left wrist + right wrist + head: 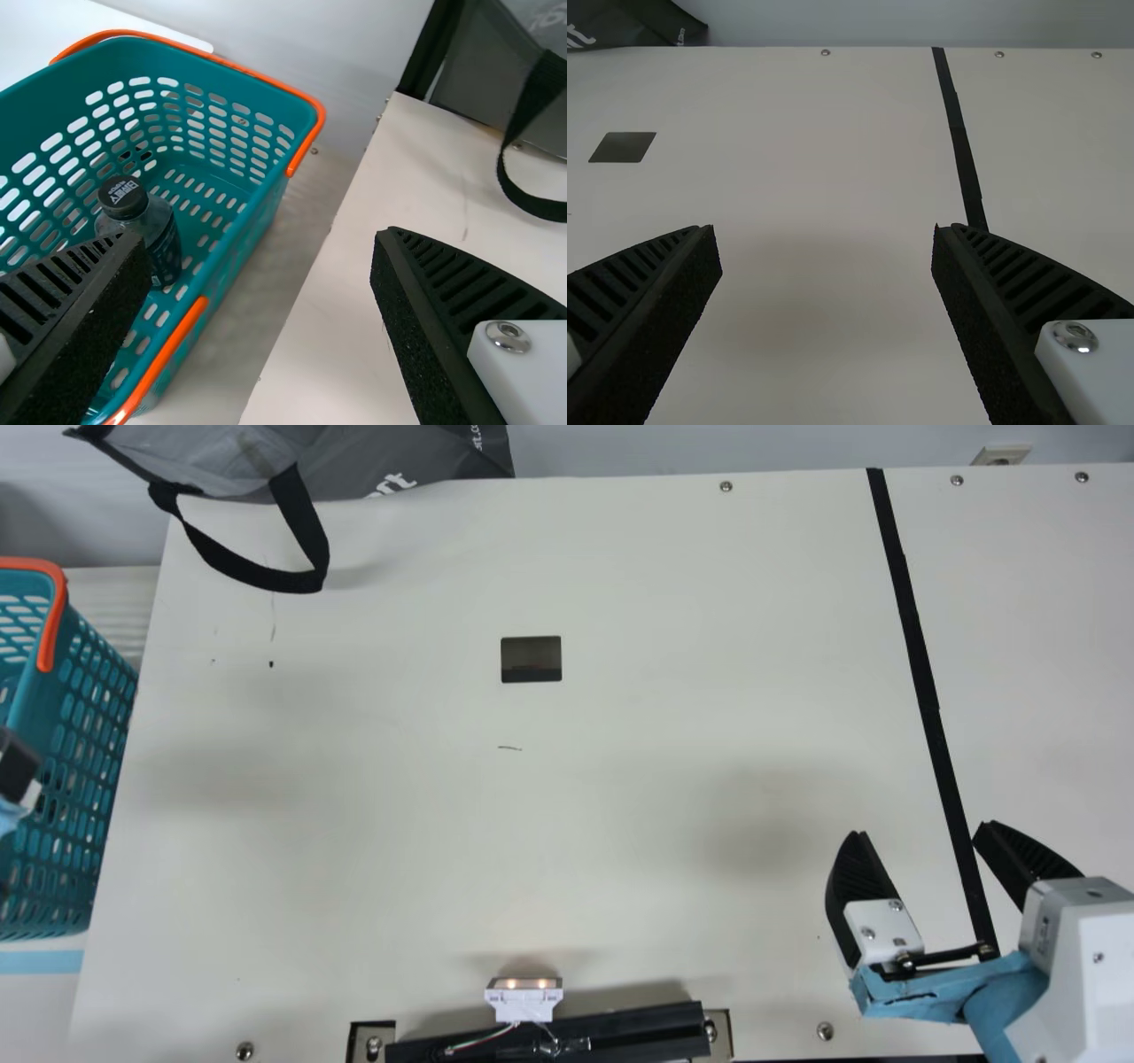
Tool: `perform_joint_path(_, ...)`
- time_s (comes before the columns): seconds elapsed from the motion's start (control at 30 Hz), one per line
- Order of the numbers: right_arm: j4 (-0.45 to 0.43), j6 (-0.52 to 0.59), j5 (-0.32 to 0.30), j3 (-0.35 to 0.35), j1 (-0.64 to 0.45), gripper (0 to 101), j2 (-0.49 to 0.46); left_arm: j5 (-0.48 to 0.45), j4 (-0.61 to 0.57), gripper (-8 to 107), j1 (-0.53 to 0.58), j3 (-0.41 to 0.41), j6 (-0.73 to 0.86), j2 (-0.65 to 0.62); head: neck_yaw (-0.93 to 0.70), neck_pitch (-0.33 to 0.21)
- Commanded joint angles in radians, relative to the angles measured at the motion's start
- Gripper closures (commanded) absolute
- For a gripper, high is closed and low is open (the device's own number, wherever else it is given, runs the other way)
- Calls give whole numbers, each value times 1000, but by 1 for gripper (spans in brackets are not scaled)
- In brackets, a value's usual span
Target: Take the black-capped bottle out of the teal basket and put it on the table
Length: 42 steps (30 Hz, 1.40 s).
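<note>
The teal basket (pixel 87 735) stands beside the table's left edge; in the left wrist view the basket (pixel 177 67) has orange handles. Inside it stands the black-capped bottle (pixel 161 232), its lower side partly behind one finger. At the main view's left edge, part of my left gripper (pixel 16 766) shows over the basket. In the left wrist view the left gripper (pixel 263 237) is open and empty, its fingers wide apart. My right gripper (pixel 921 833) hangs open over the table's right front, far from the basket; in its wrist view the right gripper (pixel 824 230) holds nothing.
A grey bag (pixel 372 465) with a black strap (pixel 257 571) lies at the table's back left. The cream table (pixel 620 779) has a dark rectangular opening (pixel 532 659) and a black strip (pixel 921 673) on the right. A small lit device (pixel 524 999) sits at the front edge.
</note>
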State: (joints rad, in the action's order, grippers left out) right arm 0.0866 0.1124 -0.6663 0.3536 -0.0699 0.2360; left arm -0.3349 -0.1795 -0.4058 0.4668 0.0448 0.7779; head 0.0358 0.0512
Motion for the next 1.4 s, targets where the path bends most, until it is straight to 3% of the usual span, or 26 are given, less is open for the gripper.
perform_joint_path(0.0, 0, 0, 0, 0, 0, 11, 0, 3, -48, -8, -28, 6, 60, 25, -8, -4)
perform_joint_path(0.43, 0, 0, 0, 0, 0, 11, 0, -5, -314, -8, -197, 64, 383, 178, -8, -4)
perform_joint_path(1.03, 0, 0, 0, 0, 0, 11, 0, -93, -726, -8, -475, 172, 961, 445, -8, -4)
perform_joint_path(1.37, 0, 0, 1, 0, 0, 11, 0, -102, -882, -8, -527, 214, 1205, 603, -8, -4)
